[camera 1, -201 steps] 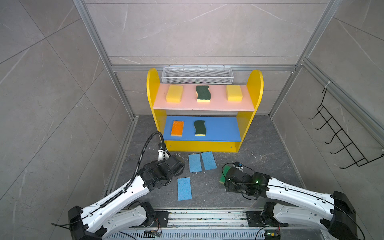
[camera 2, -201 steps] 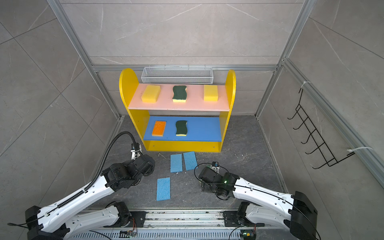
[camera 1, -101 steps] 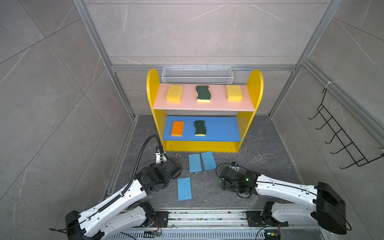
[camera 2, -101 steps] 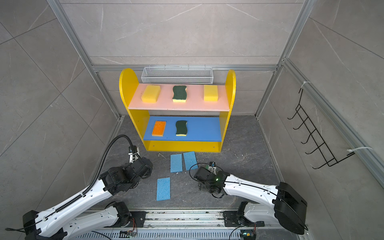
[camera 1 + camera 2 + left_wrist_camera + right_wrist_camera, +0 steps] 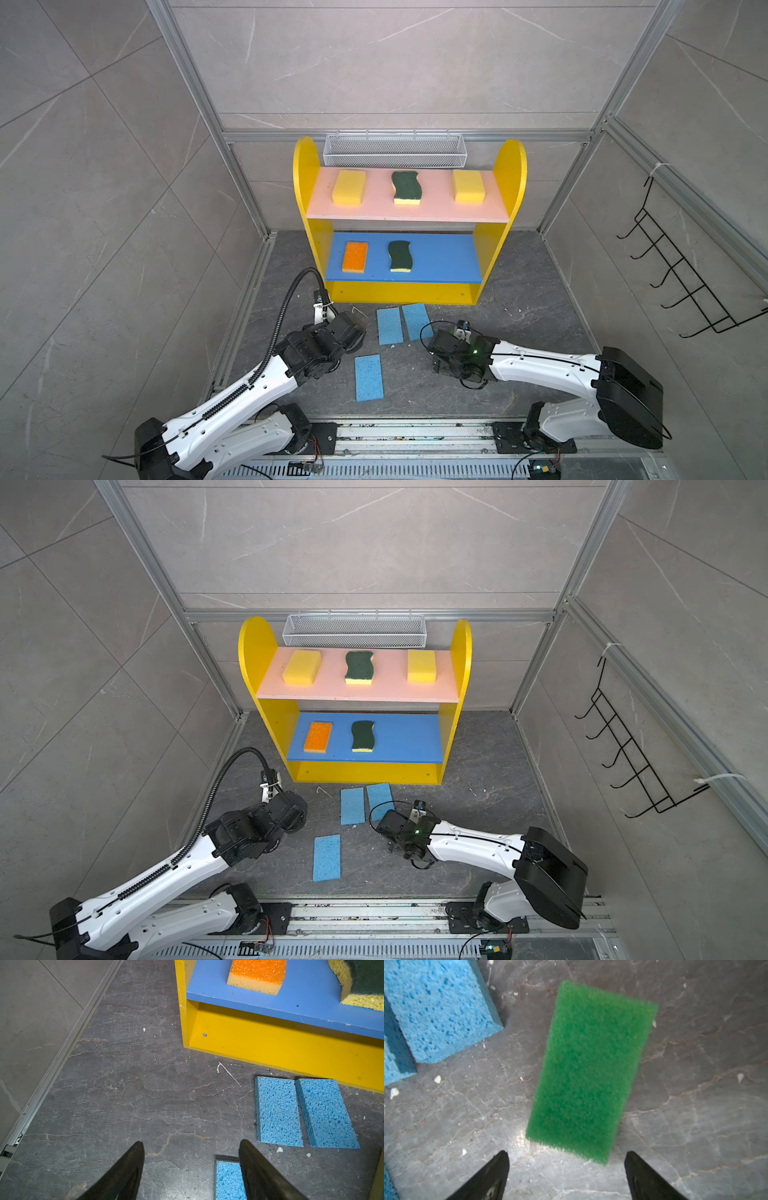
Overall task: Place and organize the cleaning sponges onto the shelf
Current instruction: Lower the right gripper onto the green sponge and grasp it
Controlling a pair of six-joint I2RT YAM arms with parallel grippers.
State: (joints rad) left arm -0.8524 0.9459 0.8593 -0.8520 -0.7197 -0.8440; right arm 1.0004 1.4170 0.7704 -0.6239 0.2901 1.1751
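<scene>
**Right hand spread wide above the green sponge**

Right hand (image 5: 566,1152) hangs over the bright-green sponge (image 5: 591,1070) with its two fingers well apart and nothing between them. The sponge lies flat and untouched on the desk (image 5: 695,1105). Its long axis runs away from the hand, slanted a little off the hand's own line. Its near short edge sits just ahead of the fingertips. A corner of the blue pair (image 5: 440,1007) lies just beside it.

In both top views the right arm (image 5: 540,365) covers the green sponge, at about 4 o'clock from the blue pair. A second ago a green edge showed beside that hand; the hand has since slid toward 9 o'clock and hides it.

Left hand (image 5: 191,1142) is also open and empty, over bare desk at 9 o'clock from the pair, roughly where it was. The lone blue sponge (image 5: 369,377) lies at 7 o'clock from the pair, with its long axis running 12 to 6.

At 12 o'clock stands the shelf (image 5: 409,293). Its pink board carries one yellow block (image 5: 349,187), the upper scourer (image 5: 407,187) and a second yellow block (image 5: 468,185). On its blue board are the orange-topped sponge (image 5: 355,257) and, near it, the lower scourer (image 5: 400,256). All five point 12 to 6.
</scene>
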